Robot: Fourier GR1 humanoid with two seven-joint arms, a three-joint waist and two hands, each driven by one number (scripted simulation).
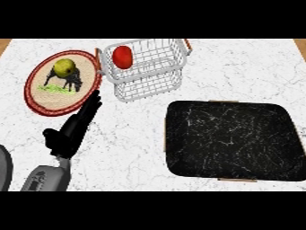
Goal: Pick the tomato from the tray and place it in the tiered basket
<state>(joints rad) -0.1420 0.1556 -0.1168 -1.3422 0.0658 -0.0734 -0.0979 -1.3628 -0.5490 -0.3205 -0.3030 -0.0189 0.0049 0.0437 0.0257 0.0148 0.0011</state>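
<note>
**Tomato seated in the upper tier; left hand drawn clear of the basket**

Tomato, red and round (122, 57), lies inside the upper compartment of the white wire tiered basket (156, 67), toward its left end, with wire visible on all sides of it. No hand touches it. The black marbled tray with wooden handles (234, 140) sits well apart at lower right and carries nothing. The robot's left hand (72, 128), black, lies low over the white marble counter (248, 67) with its fingers (92, 102) straight and close together, pointing up toward the gap between the basket and the round woven plate with a red rim (63, 81); it grips nothing. A yellow-green fruit (64, 67) rests on that plate. The right hand is out of view.

Judged from this layout, the placing itself looks complete and the step in hand is the withdrawal. To do it well, the arm should travel back along its own line, down and to the left, keeping the fingertips off the basket's left wall and off the plate's rim, since both stand just beside them. Fingers are best kept straight, so nothing catches the wire. A nudge to the light basket could roll the tomato, so the retreat should be slow near it
</note>
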